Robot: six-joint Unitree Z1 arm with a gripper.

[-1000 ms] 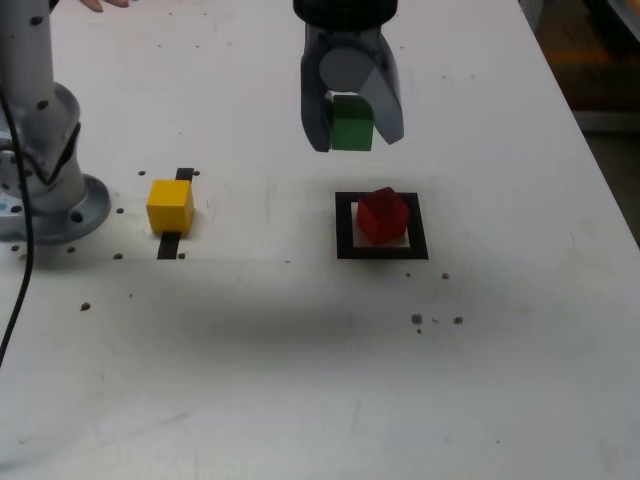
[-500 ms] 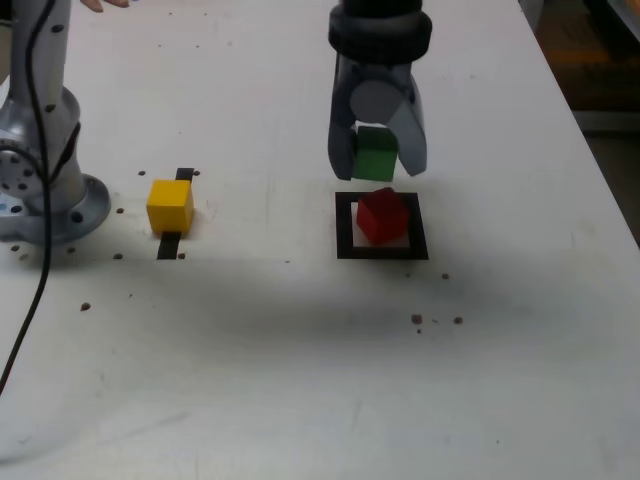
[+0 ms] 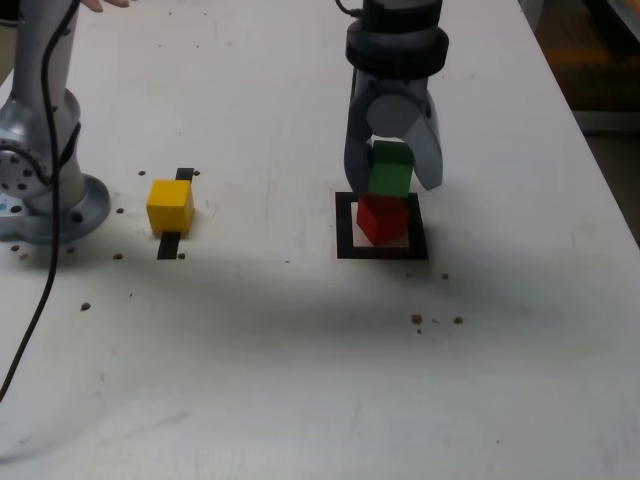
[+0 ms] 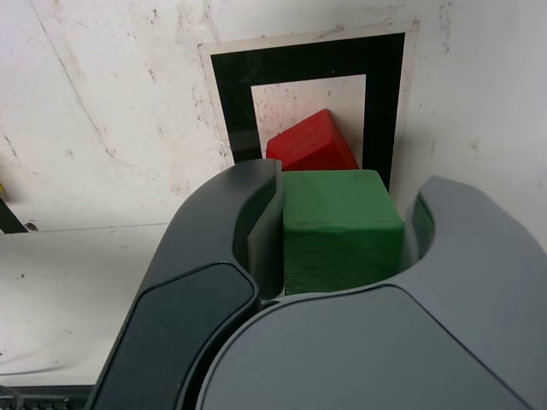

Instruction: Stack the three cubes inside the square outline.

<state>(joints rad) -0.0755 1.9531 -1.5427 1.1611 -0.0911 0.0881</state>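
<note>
My gripper (image 3: pixel 392 172) (image 4: pixel 342 224) is shut on the green cube (image 3: pixel 390 168) (image 4: pixel 341 227), holding it right above the red cube (image 3: pixel 381 220) (image 4: pixel 312 146). The red cube sits turned at an angle inside the square outline (image 3: pixel 346 228) (image 4: pixel 231 101), a black frame with a white centre. Whether the green cube touches the red one I cannot tell. The yellow cube (image 3: pixel 169 206) rests on the table at the exterior view's left, on a short black strip (image 3: pixel 169 246).
The arm's grey base (image 3: pixel 40 190) stands at the exterior view's far left with a black cable (image 3: pixel 30 300) trailing down. One end of the short black strip (image 3: pixel 185 175) shows just behind the yellow cube. Dark specks (image 3: pixel 436 320) dot the white table (image 3: pixel 300 380).
My gripper has carried the green cube down and toward the exterior view's right, from well above the table to directly over the red cube. The red and yellow cubes have not moved.
</note>
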